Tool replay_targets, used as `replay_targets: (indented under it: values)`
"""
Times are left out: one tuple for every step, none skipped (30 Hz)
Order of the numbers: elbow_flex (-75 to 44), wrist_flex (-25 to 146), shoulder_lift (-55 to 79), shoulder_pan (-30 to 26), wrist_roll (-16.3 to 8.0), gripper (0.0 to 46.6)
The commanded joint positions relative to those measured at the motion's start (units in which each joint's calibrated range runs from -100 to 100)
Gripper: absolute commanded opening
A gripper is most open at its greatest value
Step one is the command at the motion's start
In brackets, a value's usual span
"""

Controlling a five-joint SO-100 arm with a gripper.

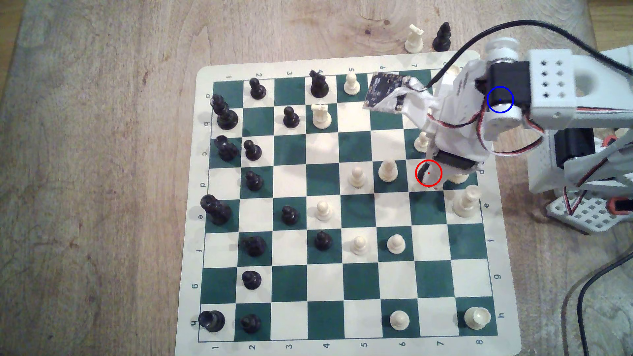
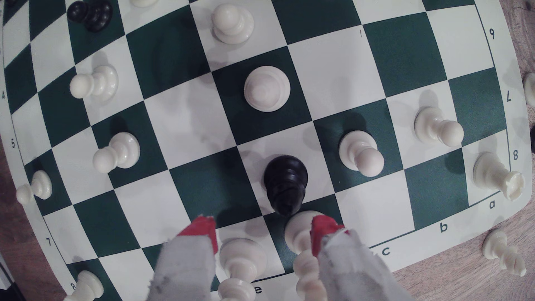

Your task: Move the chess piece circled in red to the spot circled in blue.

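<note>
The tool (image 2: 262, 231) hangs above the board with its two fingers spread apart and nothing between them. Each finger is wrapped in grey-white cloth tape and ends in a red pad (image 2: 207, 231). The gap is wider than the target piece, which suits a straddling descent.

Just ahead of the fingertips stands the black piece (image 2: 285, 183), on a white square. It is glossy, with a wide round base, stepped rings and a small rounded tip. In the exterior view the red ring marks it (image 1: 424, 171), mostly hidden under the wrist.

A cream piece (image 2: 302, 231) stands just beside the black piece, close against one red pad. Another cream piece (image 2: 241, 257) sits under the gap between the fingers. This crowding likely calls for a narrow, straight descent; a finger may clip a neighbour.

The board (image 2: 405, 58) is a thin flexible mat of green and white squares with a cream border. It lies flat on the desk (image 1: 102, 171), which is light-brown wood with visible grain.

The blue ring (image 1: 500, 99) is drawn over the arm's black motor in the exterior view, well apart from the black piece. The surface beneath the ring is hidden.

The pick-up appears not yet done.
</note>
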Motion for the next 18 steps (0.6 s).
replay_targets:
  values:
    - [0.84,-1.02,0.54,-0.28,0.20,17.7]
    - [1.11,-1.43,0.79,-0.20,0.20,17.7]
    - [1.47,-1.92,1.13,-0.12,0.20,17.7]
    - [2.29,-2.98,1.56,0.04,0.29,17.5]
    - [2.74,-3.64,1.73,0.04,0.29,17.5]
    - [3.28,-4.38,1.81,-0.04,0.29,17.5]
    - [3.92,-5.11,1.81,-0.12,0.29,17.5]
    - [4.74,-5.93,1.64,-0.12,0.29,17.5]
    - [5.46,-7.24,1.64,-0.12,0.29,17.7]
    - [5.46,-7.49,1.90,-0.12,0.29,17.8]
    - [5.46,-7.73,2.24,-0.04,0.29,17.8]
    - [5.46,-7.90,2.49,0.04,0.29,17.8]
    - [5.37,-7.90,3.25,0.04,0.29,17.2]
    - [5.37,-7.98,3.76,-0.04,0.29,17.0]
    - [5.37,-8.14,4.27,-0.04,0.29,16.9]
    - [5.37,-8.31,4.70,-0.04,0.29,16.8]
    - [5.46,-8.39,4.87,0.04,0.29,16.8]
    - [5.46,-8.55,4.95,0.04,0.29,16.7]
